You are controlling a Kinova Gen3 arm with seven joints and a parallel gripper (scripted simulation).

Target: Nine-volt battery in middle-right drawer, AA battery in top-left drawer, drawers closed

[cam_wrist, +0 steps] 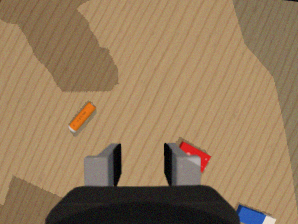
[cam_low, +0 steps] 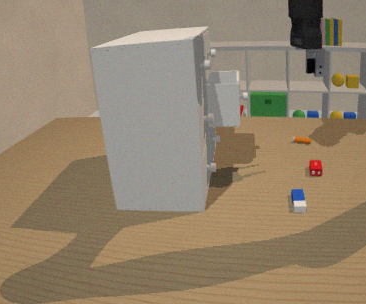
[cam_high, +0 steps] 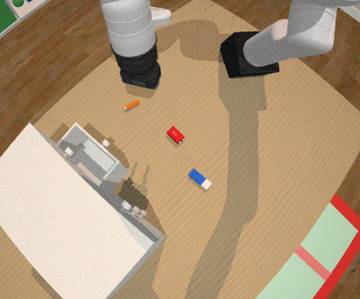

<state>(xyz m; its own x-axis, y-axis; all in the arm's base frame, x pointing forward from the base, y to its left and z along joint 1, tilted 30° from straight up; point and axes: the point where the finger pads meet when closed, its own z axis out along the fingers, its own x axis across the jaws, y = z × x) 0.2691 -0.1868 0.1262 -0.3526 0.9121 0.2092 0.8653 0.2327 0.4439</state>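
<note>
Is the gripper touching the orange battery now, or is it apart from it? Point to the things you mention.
Apart. The exterior view shows the gripper (cam_high: 148, 89) (cam_low: 315, 70) (cam_wrist: 142, 158) high above the orange battery (cam_high: 132, 104) (cam_low: 302, 140) (cam_wrist: 82, 117), with background between.

At the lower left of the top view, the chest (cam_high: 65, 211) (cam_low: 153, 125) is showing smooth, matt, plastic-like white sides. The tabletop (cam_high: 296, 128) (cam_low: 251, 260) (cam_wrist: 145, 110) is looking like pale, fine-grained wood with a matt surface. In the top view's upper left, the floor (cam_high: 45, 74) is showing darker wood planks. Low in the wrist view, the gripper (cam_wrist: 142, 158) is wearing matt grey finger sides and a smooth black housing.
</note>
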